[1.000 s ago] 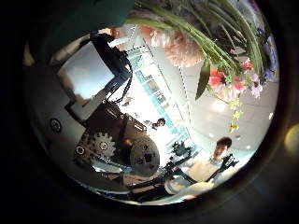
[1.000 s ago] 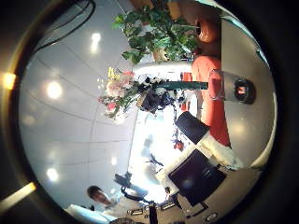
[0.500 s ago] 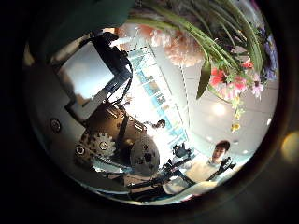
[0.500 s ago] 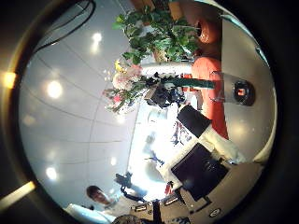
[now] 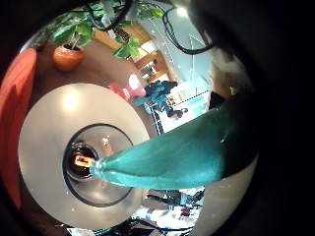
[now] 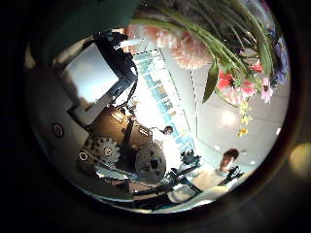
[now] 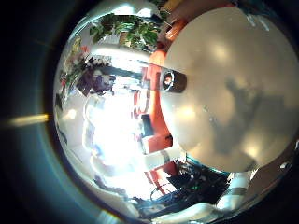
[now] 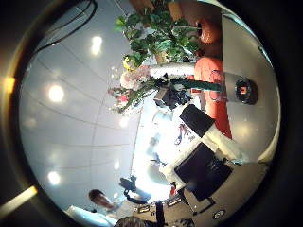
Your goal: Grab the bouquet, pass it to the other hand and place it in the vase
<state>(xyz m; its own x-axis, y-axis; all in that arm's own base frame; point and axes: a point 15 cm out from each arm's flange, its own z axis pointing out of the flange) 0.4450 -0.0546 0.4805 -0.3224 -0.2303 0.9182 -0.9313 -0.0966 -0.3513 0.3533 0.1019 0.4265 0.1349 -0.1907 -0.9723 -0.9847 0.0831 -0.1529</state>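
Note:
In the right thumb side palm view, my left hand [image 8: 170, 96] is curled round the bouquet [image 8: 142, 80] and holds it in the air. The wrapped stem end [image 8: 210, 87] points at the vase [image 8: 244, 91] on the round table [image 8: 248, 47]. In the left little finger side palm view, the wrap [image 5: 182, 152] runs out from the palm, with its tip over the vase mouth [image 5: 84, 157]. The left thumb side palm view shows the flowers [image 6: 209, 44] close by. The right little finger side palm view shows the vase [image 7: 170, 81] on the table [image 7: 224, 84].
A potted plant [image 8: 161, 33] stands beyond the table, and it also shows in the left little finger side palm view [image 5: 74, 34]. Chairs [image 8: 210, 71] stand beside the table. The left arm [image 8: 204, 128] reaches across behind the bouquet.
In the right thumb side palm view, my left hand has carried the bouquet toward the vase. Its stem tip is now closer to the vase. The vase has not moved.

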